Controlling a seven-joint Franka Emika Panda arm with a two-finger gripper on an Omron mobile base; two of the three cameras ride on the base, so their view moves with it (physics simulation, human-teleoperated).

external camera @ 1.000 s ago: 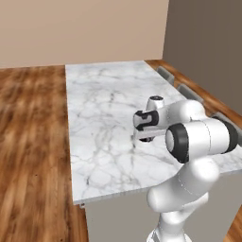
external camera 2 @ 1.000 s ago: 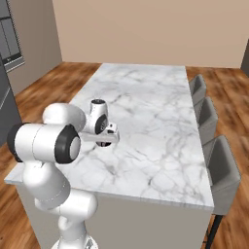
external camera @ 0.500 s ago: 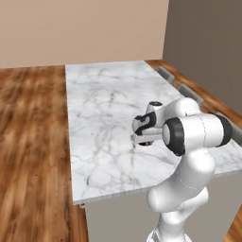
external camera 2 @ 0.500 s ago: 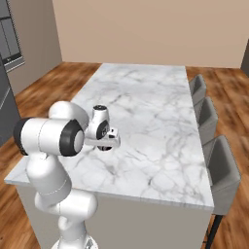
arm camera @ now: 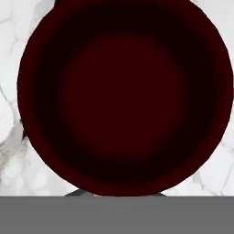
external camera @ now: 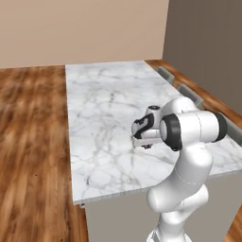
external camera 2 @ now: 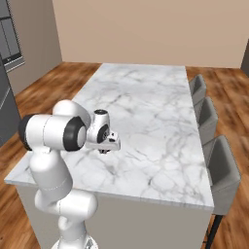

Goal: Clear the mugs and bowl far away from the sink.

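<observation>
A dark maroon mug (arm camera: pixel 125 96) appears from straight above in the hand view, its round mouth spanning nearly the whole frame over white marble. It hides my fingertips. My gripper (external camera: pixel 145 143) (external camera 2: pixel 105 149) points down, low over the marble island counter (external camera: pixel 104 108), near the counter's front half. Its jaws are shut, and the mug's near rim sits right where they meet. The hand covers most of the mug in both base views. Sink, bowl and teal mug are out of view.
Grey stools (external camera 2: pixel 221 170) line the island's right side, also seen as stools (external camera: pixel 182 90) past the counter's far edge. Wood floor (external camera: pixel 33 142) surrounds the island. A dark cabinet front (external camera 2: pixel 9 39) stands at the far left.
The hand has come down closer to the counter while the elbow swung over it. The island and the room stay in place.
</observation>
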